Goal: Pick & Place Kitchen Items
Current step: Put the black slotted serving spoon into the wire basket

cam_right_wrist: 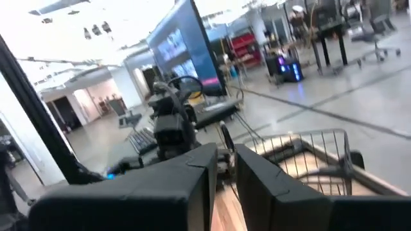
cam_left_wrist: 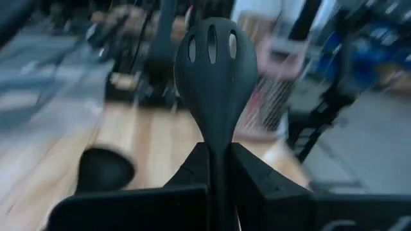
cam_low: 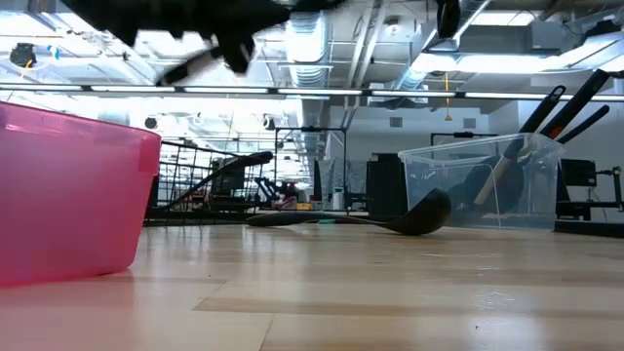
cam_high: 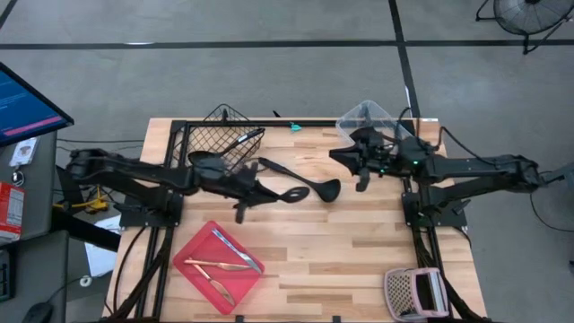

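Fingers of the left gripper [cam_left_wrist: 218, 186] clamp the handle of a black slotted spoon [cam_high: 289, 195], just beside the wire basket [cam_high: 224, 135], where another utensil [cam_high: 240, 140] leans. Well right of the basket, the right gripper [cam_high: 361, 160] holds nothing, fingers nearly together. Between them lies a ladle [cam_high: 305, 178].
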Controlling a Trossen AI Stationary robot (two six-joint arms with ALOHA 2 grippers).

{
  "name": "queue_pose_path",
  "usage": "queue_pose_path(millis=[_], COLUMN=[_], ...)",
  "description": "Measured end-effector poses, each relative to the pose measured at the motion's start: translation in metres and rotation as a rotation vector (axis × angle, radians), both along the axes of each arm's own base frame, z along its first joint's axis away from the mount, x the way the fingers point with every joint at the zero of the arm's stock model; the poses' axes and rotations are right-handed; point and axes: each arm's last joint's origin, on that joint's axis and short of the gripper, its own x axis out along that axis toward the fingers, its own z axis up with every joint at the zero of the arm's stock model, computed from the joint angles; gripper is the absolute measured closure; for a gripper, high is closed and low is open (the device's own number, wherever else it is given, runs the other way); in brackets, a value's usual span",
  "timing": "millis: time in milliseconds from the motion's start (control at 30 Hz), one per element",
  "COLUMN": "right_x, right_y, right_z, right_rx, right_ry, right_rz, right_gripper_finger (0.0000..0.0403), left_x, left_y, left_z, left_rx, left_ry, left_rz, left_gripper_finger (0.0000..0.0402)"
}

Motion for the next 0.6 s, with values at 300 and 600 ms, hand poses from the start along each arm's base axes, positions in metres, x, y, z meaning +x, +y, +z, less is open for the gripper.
queue_pose_path(millis=[300,600], right_x=[-0.006,0.007], right_y=[0.0,-0.001], right_z=[0.005,-0.005], right_rx=[-0.015,-0.012], right_ry=[-0.026,0.025], right_rz=[-0.002,-0.002], right_gripper_finger=[0.0351,0.0351], left_x=[-0.052,-0.101], left_y=[-0.003,-0.007], left_z=[0.064,0.11], left_rx=[-0.096,-0.176], left_ry=[-0.273,-0.587], left_rz=[-0.074,-0.215], left_gripper_finger=[0.039,0.039])
